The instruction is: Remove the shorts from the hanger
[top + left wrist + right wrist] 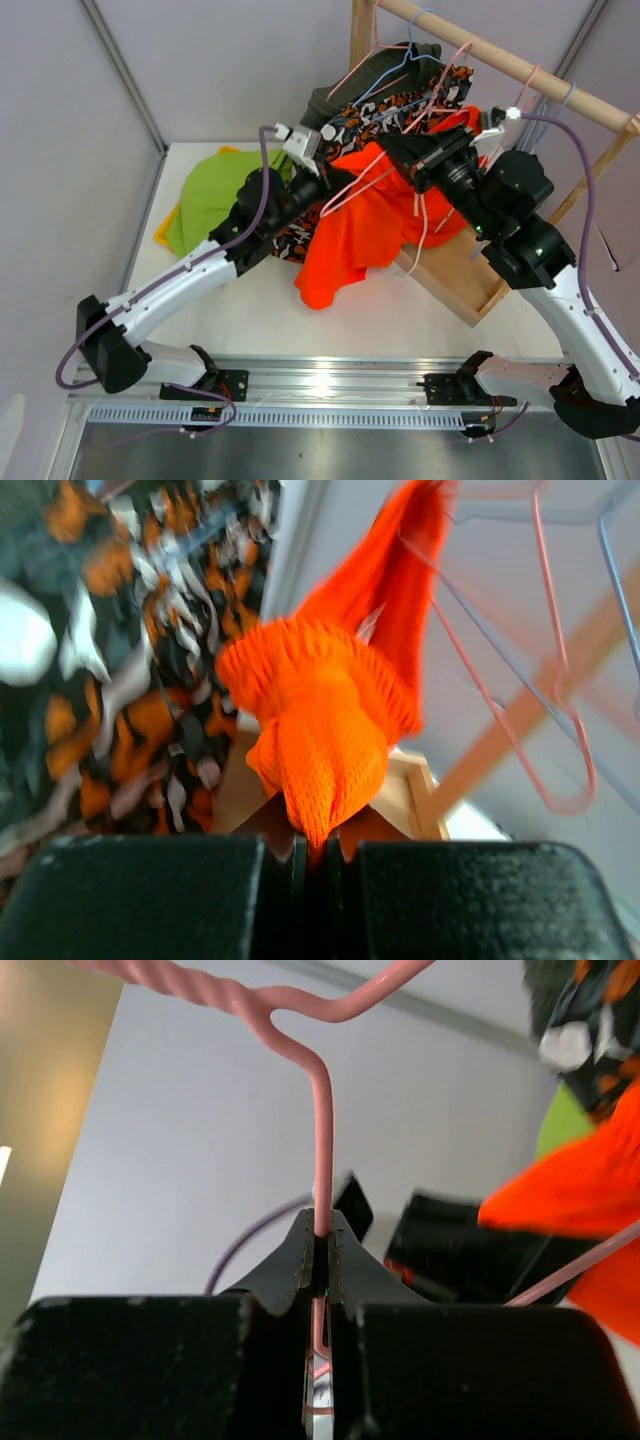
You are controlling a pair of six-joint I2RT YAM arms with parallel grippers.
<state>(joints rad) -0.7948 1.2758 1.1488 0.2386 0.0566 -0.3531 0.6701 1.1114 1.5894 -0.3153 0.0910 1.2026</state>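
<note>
Only the top view is showing the wooden rail (500, 55), with the bright orange shorts (365, 225) spreading below it. The wrist views are revealing the grips: the left gripper (315, 845) is pinching these shorts, fully closed; the right gripper (320, 1250) is clamping the wire of the pink hanger (322, 1110).

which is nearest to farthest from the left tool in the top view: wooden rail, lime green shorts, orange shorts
1. orange shorts, pinched in the left tool
2. lime green shorts, lying off to its left
3. wooden rail, high at the right
</note>
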